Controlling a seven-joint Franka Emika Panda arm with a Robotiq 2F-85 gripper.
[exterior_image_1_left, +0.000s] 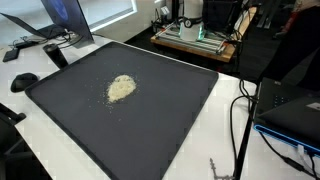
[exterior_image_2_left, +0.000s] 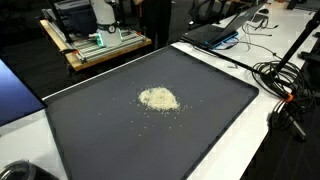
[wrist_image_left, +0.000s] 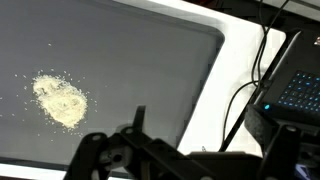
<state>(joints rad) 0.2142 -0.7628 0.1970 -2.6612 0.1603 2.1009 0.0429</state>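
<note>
Crumb pile is lying well to the left of the gripper, whose empty jaws are standing apart; approaching seems in hand, calling for lowering over it.

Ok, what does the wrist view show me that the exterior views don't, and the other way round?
Only the wrist view: the gripper, along the bottom edge, jaws open, holding nothing and apart from the pile. Only the exterior views: the wooden stand carrying green-lit equipment beyond the mat, and in an exterior view a black mouse beside the mat. Shared: the dark mat, the pale crumbly pile lying on it, the laptop and black cables off one side.
</note>
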